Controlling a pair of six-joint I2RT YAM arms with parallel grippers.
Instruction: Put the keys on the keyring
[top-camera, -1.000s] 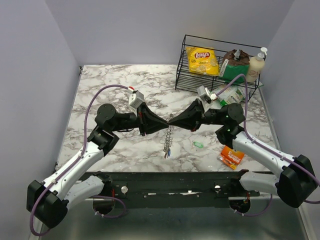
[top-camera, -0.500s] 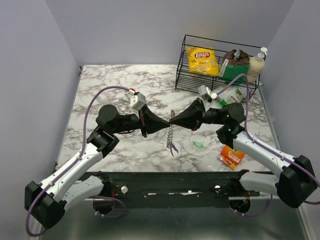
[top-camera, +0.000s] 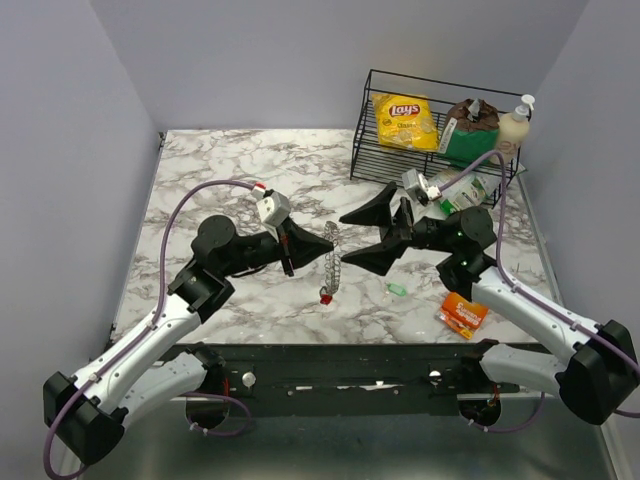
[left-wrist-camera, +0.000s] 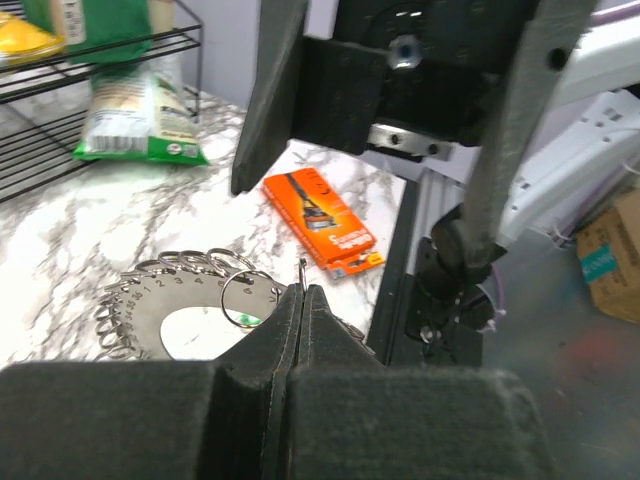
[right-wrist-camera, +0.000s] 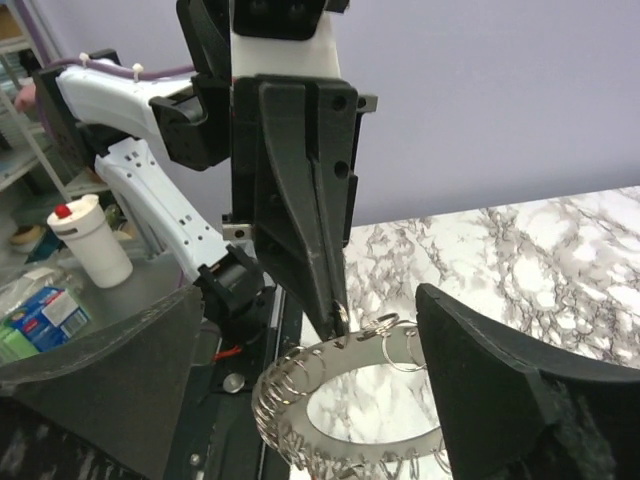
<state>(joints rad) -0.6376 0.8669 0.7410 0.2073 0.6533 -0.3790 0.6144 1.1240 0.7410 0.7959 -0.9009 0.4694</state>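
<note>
Sprung wide and backed off just now: right gripper (top-camera: 346, 240), empty. Clamped shut on rim of keyring (top-camera: 333, 268): left gripper (top-camera: 316, 241), sole holder since. Reads as handover done; frees right side for fetching.
Hangs edge-on under left fingertips, seemingly clear of table, straight ahead of spread right jaws. Flat grey metal, open centre, rim crowded with small wire loops, numbers stamped alongside.
Red key (top-camera: 324, 298) dangling at lowest end, seemingly threaded. Pale green key (top-camera: 397, 290) loose on table below right gripper; probably next. No blue key made out.
</note>
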